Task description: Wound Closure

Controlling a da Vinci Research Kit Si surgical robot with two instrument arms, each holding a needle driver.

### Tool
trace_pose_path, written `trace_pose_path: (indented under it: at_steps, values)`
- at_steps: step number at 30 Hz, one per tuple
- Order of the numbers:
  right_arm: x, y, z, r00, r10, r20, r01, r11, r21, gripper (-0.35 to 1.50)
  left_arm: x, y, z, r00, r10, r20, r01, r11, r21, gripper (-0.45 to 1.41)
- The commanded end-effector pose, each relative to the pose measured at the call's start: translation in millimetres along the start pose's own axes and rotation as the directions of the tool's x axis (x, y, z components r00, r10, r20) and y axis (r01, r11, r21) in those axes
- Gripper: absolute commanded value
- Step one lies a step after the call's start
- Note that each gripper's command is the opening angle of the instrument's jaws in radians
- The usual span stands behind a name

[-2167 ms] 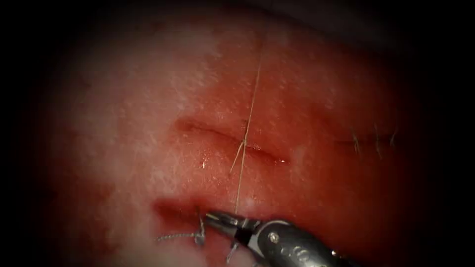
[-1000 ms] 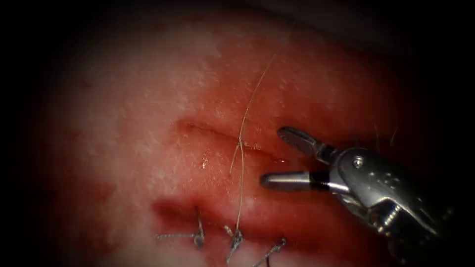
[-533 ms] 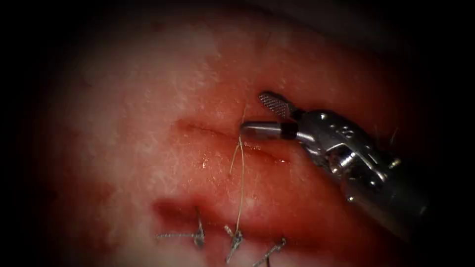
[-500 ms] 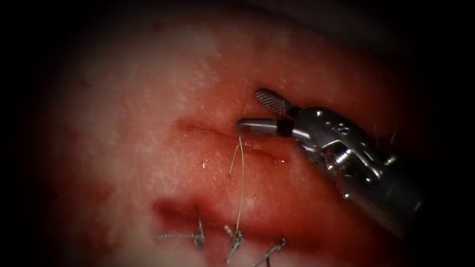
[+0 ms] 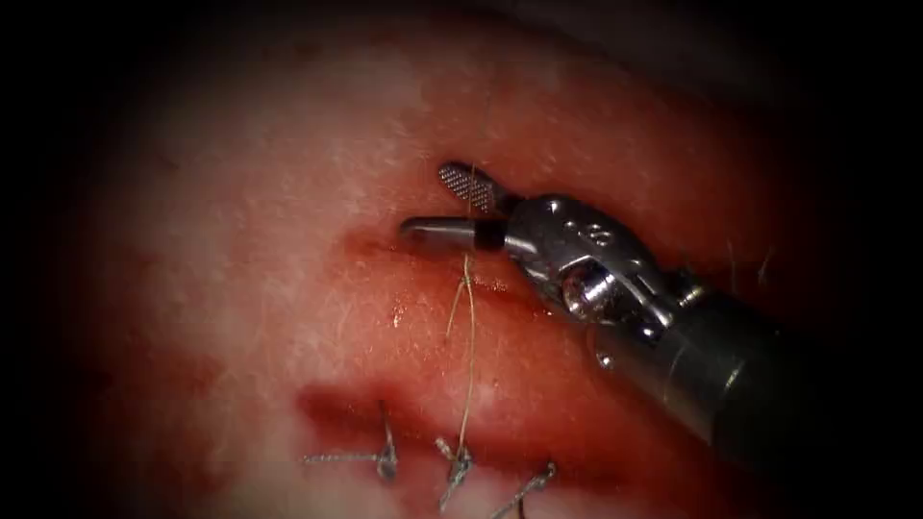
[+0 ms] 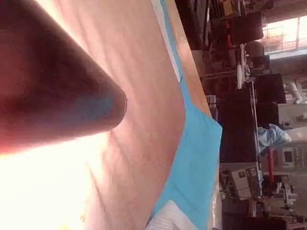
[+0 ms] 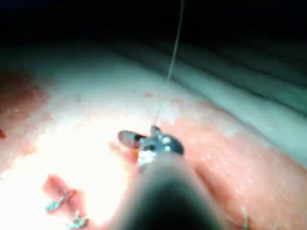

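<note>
Jaws of the right tool [image 5: 444, 204] stand parted over the cut [image 5: 524, 300] in the tissue [image 5: 288, 240], the upper one showing its ridged face, the lower one lying flat just above the cut's line. Thread [image 5: 469, 336] passes between these 2 jaws without being pinched; they hold nothing. Below the lower jaw the thread runs as 2 thin strands from a knot [image 5: 467, 283] at the cut, the longer one reaching down to a stitch [image 5: 455, 465] far beneath the tool. That stitch is the middle of 3 on a second, lower cut [image 5: 336, 404], with cut ends of thread [image 5: 336, 458] sticking out beside them. Above the upper jaw the thread goes on faintly upward. Red fluid [image 5: 423, 312] wets the tissue just under the tool's tip. From the right wrist, the same tool [image 7: 144, 139] sits with the thread [image 7: 175, 43] rising away from its tip. I can't tell where the needle is, nor anything of the left tool's jaws.
</note>
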Motion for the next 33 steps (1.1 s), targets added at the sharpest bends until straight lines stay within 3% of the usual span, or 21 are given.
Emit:
trace_pose_path:
  at_steps: [1, 13, 19, 33]
  values:
    - [0.7, -0.1, 1.1, 1.000, -0.002, -0.006, 0.002, 1.000, 0.001, 1.43, 1.0, -0.4, 0.1, 1.000, 0.008, -0.005, -0.008, 1.000, 0.001, -0.35]
    - [0.2, -0.5, 2.9, 1.000, -0.009, 0.004, 0.009, 1.000, 0.016, 1.43, 2.3, 1.5, -0.5, 1.000, 0.010, -0.023, -0.011, 1.000, -0.012, -0.35]
    - [-0.3, -0.5, 3.1, 1.000, -0.014, 0.006, 0.014, 1.000, 0.020, 1.35, 2.7, 2.2, -0.6, 1.000, 0.015, -0.028, -0.015, 1.000, -0.014, -0.35]
    - [-0.3, 0.5, 3.4, 1.000, -0.019, 0.006, 0.019, 1.000, 0.021, 1.43, 4.3, 5.4, -2.8, 0.998, 0.048, -0.037, -0.049, 0.998, -0.037, -0.35]
